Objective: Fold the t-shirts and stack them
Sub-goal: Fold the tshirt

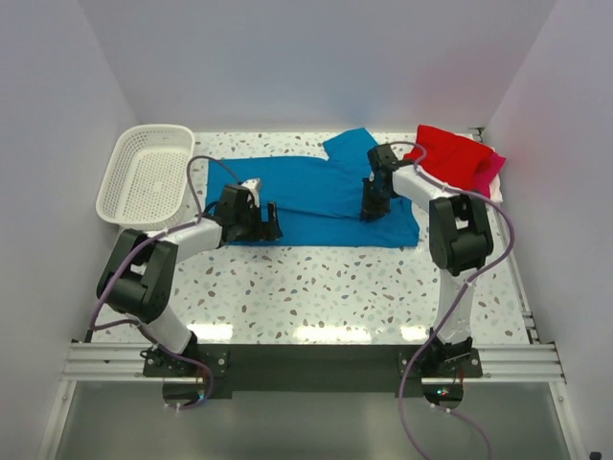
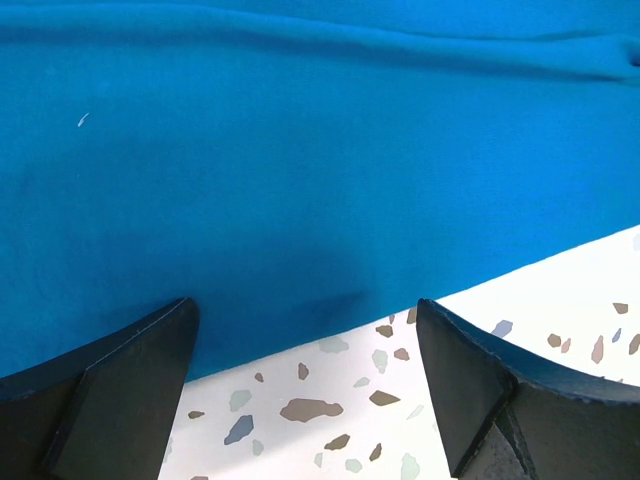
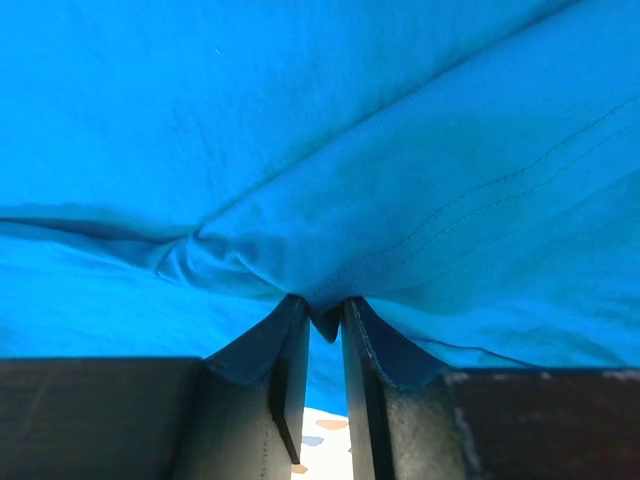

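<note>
Blue t-shirt [image 1: 316,196]: 1, spread flat on the table [image 1: 316,287], centre rear.
Red t-shirt [image 1: 455,153]: 1, bundled at the rear right corner, lying on the magenta-pink t-shirt [image 1: 490,172].
Left end effector [image 2: 305,330]: jaws spread wide over the blue t-shirt's near left hem, gripping nothing.
Right end effector [image 3: 325,320]: pinched closed on a raised fold of the blue t-shirt.
White mesh basket [image 1: 153,130]: rear left.

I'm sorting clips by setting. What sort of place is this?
Probably a robotics lab cell: plain white walls around a speckled terrazzo-pattern tabletop, two black-and-white robot arms bolted to a metal rail, a bright blue cloth t-shirt laid out.
</note>
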{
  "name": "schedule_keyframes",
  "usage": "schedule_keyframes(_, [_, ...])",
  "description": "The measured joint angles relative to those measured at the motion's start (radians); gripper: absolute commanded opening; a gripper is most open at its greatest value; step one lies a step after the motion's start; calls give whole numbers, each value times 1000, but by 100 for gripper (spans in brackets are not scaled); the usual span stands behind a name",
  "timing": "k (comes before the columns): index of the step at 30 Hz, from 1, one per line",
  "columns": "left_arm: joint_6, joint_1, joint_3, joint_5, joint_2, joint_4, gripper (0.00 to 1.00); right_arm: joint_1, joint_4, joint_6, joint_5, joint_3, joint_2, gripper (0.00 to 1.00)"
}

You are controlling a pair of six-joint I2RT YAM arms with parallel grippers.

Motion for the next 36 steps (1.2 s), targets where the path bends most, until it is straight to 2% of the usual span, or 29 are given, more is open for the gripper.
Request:
schedule_keyframes(7, [0, 0, -51, -2, -27, 55, 96, 0, -37, -10, 22, 116, 23, 18])
schedule_keyframes(13, [0, 0, -98, -3, -60, 87, 96, 0, -73, -27, 21, 311, 132, 23])
schedule_keyframes(15, [-1, 0, -111, -3, -69, 94, 96, 0, -82, -34, 22, 367, 176, 28])
schedule_keyframes(16, [-1, 0, -116, -4, -74, 96, 96, 0, -92, -37, 22, 395, 200, 35])
schedule_keyframes(18, [-2, 0, -127, -5, -84, 100, 96, 0, -108, -44, 22, 449, 243, 36])
schedule_keyframes(22, [-3, 0, -145, -8, -101, 100, 96, 0, -130, -44, 23, 523, 291, 48])
schedule_keyframes(24, [-5, 0, -152, -13, -110, 98, 96, 0, -130, -42, 21, 531, 291, 55])
schedule_keyframes(25, [-6, 0, -156, -15, -114, 95, 96, 0, -127, -39, 21, 532, 288, 63])
schedule_keyframes(28, [-9, 0, -164, -23, -130, 82, 96, 0, -119, -31, 19, 520, 271, 73])
schedule_keyframes(36, [-8, 0, -185, -46, -205, -27, 98, 0, -65, -28, 18, 293, 34, 77])
